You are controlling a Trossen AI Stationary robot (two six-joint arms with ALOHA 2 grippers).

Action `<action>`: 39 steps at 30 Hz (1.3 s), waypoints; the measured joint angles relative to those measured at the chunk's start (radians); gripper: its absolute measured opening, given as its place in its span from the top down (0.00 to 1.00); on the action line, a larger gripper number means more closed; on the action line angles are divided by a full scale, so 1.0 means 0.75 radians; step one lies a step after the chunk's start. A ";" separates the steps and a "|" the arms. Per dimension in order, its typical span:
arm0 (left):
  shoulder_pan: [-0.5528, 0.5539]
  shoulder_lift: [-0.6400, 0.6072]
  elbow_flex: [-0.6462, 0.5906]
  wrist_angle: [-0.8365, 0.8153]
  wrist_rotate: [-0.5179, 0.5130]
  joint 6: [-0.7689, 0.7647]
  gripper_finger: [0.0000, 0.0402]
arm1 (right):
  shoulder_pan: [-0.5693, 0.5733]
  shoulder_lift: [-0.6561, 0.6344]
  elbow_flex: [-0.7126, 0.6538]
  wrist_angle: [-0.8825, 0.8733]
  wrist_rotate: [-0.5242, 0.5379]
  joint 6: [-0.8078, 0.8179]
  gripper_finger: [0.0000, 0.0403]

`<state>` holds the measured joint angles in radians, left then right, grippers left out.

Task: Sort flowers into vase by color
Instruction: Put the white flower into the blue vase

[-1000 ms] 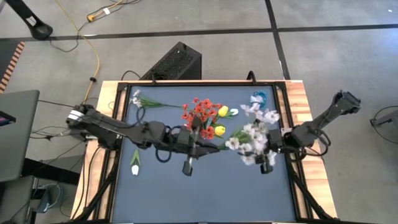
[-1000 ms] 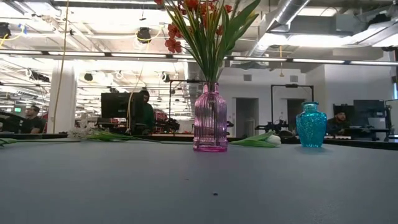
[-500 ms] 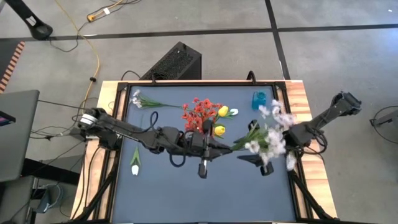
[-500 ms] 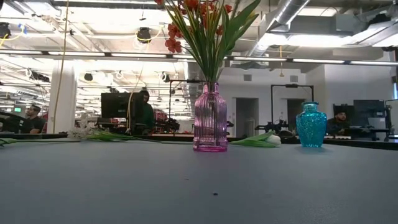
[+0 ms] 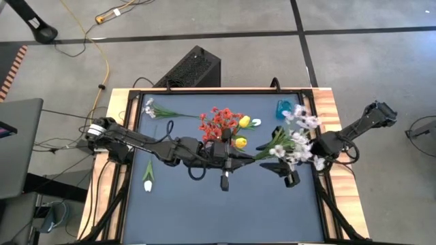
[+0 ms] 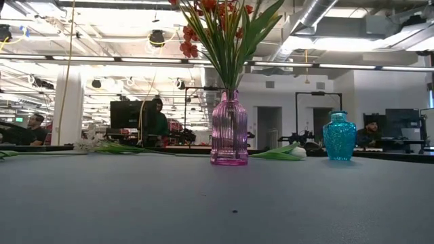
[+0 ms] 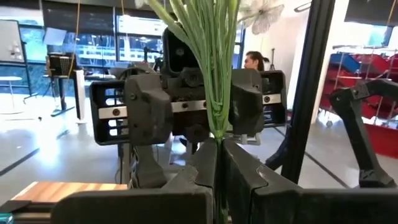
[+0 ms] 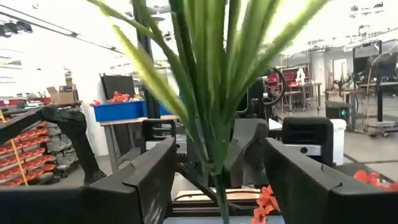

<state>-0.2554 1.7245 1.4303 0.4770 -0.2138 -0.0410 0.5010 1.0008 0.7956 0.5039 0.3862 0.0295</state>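
Spray (image 5: 294,139) stems | clamped in left hand (image 5: 246,162) | right hand (image 5: 276,166) open around them

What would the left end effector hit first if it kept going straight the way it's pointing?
Most likely the right end effector, which faces it head-on just past the white-lilac spray. The left end effector is shut on that spray's stems; depth between them is unclear.

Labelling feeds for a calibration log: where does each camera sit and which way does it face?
High: above the table, facing down; both arms, left gripper and right gripper.
Low: tabletop height, facing level across at pink vase and teal vase; no arm.
Left wrist: on left arm, faces the right gripper; own fingers shut on spray stems.
Right wrist: on right arm, faces the left gripper; own fingers open around them.
Both wrist views share the stems.
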 joint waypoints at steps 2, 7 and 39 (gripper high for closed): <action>-0.001 0.000 0.000 0.001 -0.006 0.000 1.00 | 0.000 0.001 0.000 0.011 0.000 -0.012 0.34; -0.001 0.000 0.000 -0.032 -0.020 -0.002 1.00 | -0.011 0.001 0.000 0.009 0.007 -0.011 0.34; -0.065 -0.424 -0.001 -0.707 -0.209 -0.047 0.71 | -0.176 -0.522 0.001 -0.280 0.947 -0.572 0.92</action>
<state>-0.3038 1.4065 1.4296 -0.0529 -0.3709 -0.0761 0.3690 0.6095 0.7963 0.2939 1.0962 -0.3997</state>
